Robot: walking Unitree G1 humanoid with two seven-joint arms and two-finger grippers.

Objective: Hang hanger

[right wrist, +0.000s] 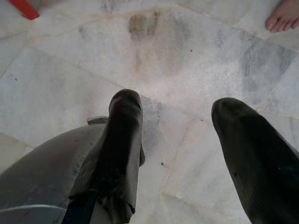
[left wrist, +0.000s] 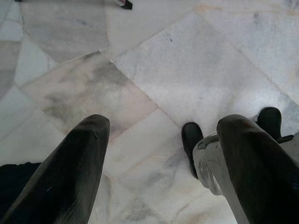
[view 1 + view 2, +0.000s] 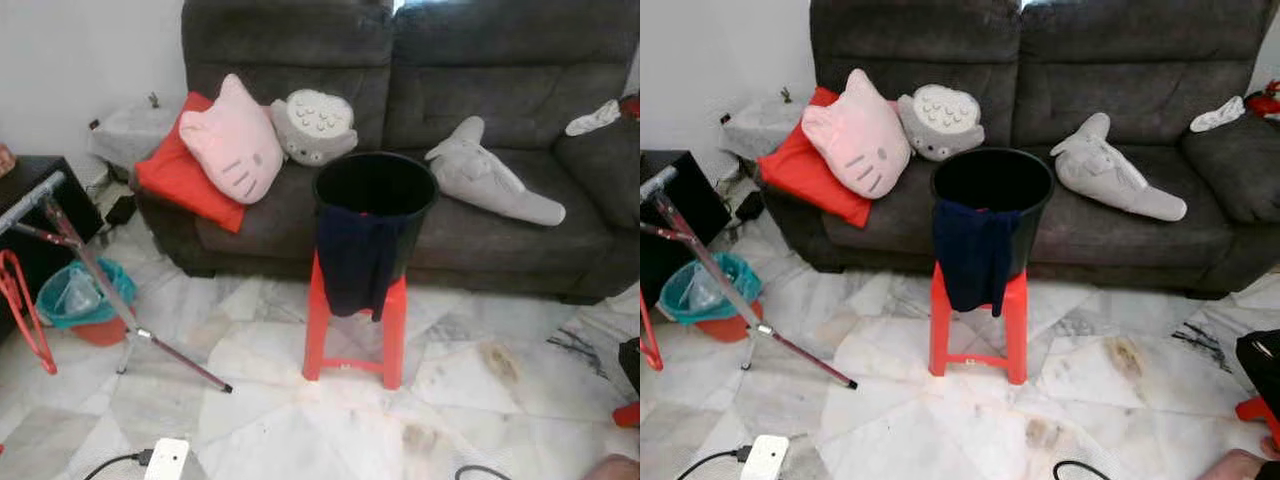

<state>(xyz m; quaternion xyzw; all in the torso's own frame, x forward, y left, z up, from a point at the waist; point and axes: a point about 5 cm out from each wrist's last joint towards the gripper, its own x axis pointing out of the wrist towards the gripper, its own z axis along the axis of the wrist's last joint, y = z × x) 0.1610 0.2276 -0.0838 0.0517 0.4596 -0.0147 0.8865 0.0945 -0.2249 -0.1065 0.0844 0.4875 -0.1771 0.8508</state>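
Clearly nothing is in hand yet: both arms are moving over the marble floor [image 3: 480,330], the left gripper [image 2: 159,154] with its fingers spread and empty, the right gripper [image 1: 180,140] likewise spread with nothing between them. The red hanger [image 3: 22,310] dangles at the far left edge of the scene, beside the slanted legs of the drying rack [image 3: 90,270], well apart from either gripper. In the middle stands a red stool [image 3: 355,320] carrying a black bucket [image 3: 376,205] with a dark garment [image 3: 355,265] draped over its near rim; behind it is the grey sofa [image 3: 480,120] with its cushions.

The chief risk, as I judge it, lies in the approach. Turning left toward the hanger brings the robot close to the splayed rack legs, and a foot or arm catching one could tip the whole stand. A white power strip [image 3: 165,460] and its cable lie on the near floor, a likely snag. A person's bare foot [image 1: 284,16] rests near the right gripper, so a wide swing of that arm could strike it. The hanger, being thin and free to swing, may slip from a hasty pinch.
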